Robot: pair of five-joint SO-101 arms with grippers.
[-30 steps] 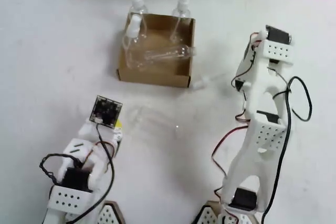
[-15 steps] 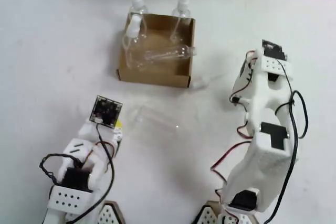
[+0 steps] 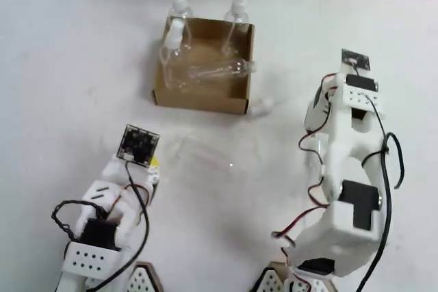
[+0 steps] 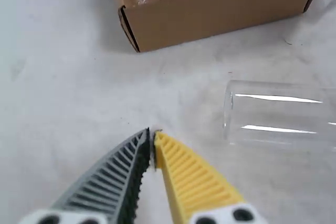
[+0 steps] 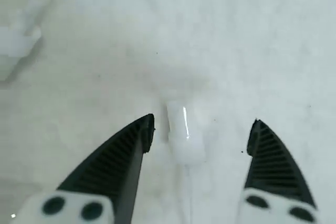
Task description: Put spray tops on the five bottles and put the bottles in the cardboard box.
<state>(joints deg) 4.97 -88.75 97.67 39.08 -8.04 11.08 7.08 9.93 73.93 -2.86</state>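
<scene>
In the right wrist view my right gripper (image 5: 199, 129) stands open over the table, and a small white spray top (image 5: 184, 135) lies between its fingers, untouched. A second white spray top (image 5: 13, 45) lies farther off; in the high view a spray top (image 3: 263, 106) lies beside the cardboard box's (image 3: 233, 104) front right corner. An uncapped clear bottle (image 4: 278, 114) lies on its side on the table (image 3: 205, 155). My left gripper (image 4: 152, 140) is shut and empty, resting short of that bottle. Several capped bottles (image 3: 212, 70) are in or at the box.
The cardboard box (image 4: 220, 9) stands ahead of the left gripper. The right arm (image 3: 342, 135) stretches along the table's right side, the left arm (image 3: 109, 203) sits at the front left. White tabletop lies open to the left of the box.
The right arm's wrist has drawn back toward the table's front and dropped lower. The left arm, the box and the bottles have not moved.
</scene>
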